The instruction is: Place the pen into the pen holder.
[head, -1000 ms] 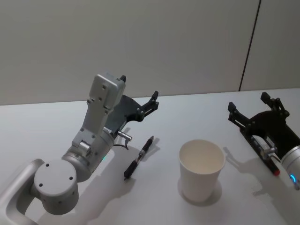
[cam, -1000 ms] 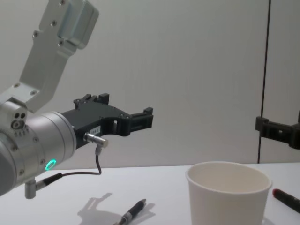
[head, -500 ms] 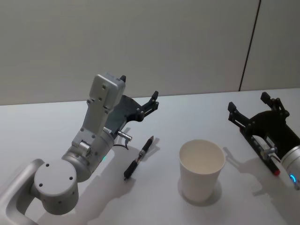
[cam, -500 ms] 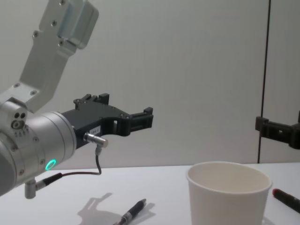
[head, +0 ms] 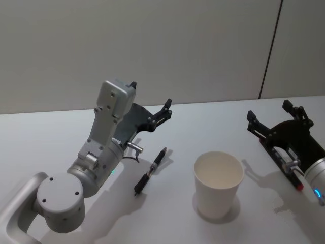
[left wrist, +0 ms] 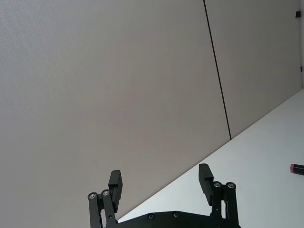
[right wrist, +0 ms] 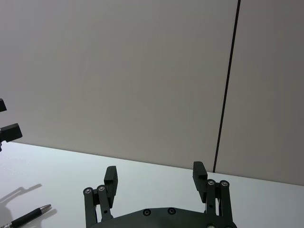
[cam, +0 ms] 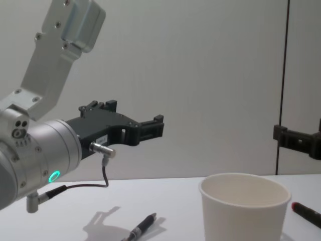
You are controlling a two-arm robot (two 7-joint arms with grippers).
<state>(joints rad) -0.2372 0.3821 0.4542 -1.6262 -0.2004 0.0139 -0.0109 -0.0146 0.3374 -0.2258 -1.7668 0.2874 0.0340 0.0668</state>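
Matte table [head: 51, 137], tapered paper cup [head: 218, 195]

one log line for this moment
left gripper open, raised | right gripper open | pen lying on table | pen holder upright, empty

Bright, even, diffuse light from above: white tabletop [head: 213, 119] & pale wall [head: 167, 46] are lit flat, tabletop brightest. Shadows are faint w/ soft edges: a grey pool round the base of the pen holder [head: 219, 184] at lower centre-right of the head view, a thin line beside the pen [head: 151, 171], and a smeared patch from the left gripper [head: 150, 94] at lower left of the chest view. Small status lights glow cyan on the left arm [cam: 35, 155], blue on the right arm [head: 316, 178].
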